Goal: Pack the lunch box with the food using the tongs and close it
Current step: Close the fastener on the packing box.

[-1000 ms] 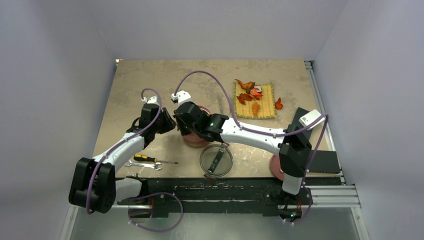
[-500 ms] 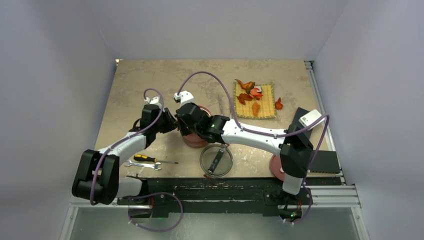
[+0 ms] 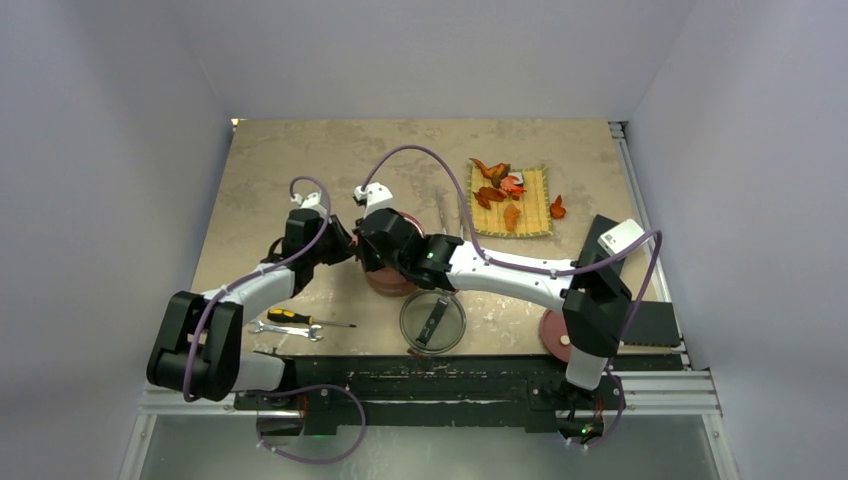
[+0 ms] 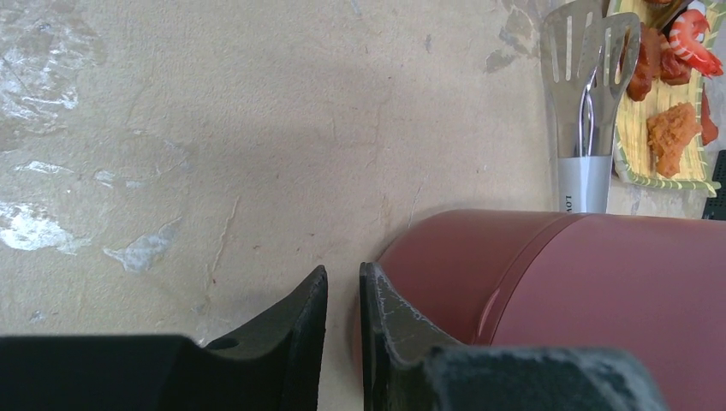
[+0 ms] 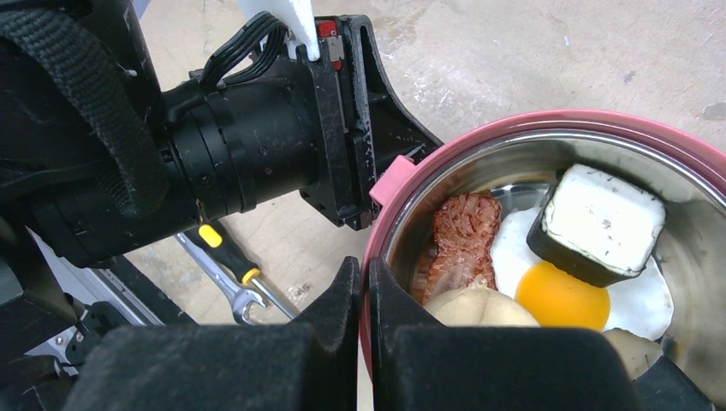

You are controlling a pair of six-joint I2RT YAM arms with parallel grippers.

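Mid-task, probably repositioning or stacking. Right pincer (image 5: 364, 270) pinching rim of lunch box bowl (image 5: 548, 124), mid-tabletop (image 3: 280, 180). Left pincer (image 4: 342, 282) nearly pressed together against bowl's outer wall; hold on the handle: cannot tell. Next move calls for closing left pincer, then opening both. Right wrist alone shows fried egg (image 5: 556, 295) and white cube (image 5: 604, 218) inside; left wrist alone shows tongs (image 4: 586, 86) lying unheld by mat (image 4: 659, 174).

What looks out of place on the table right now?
One orange food piece lies on the table just right of the yellow mat, apart from the rest. A red disc lid sits at the table's near edge, partly hidden by the right arm. Nothing looks spilled or damaged.
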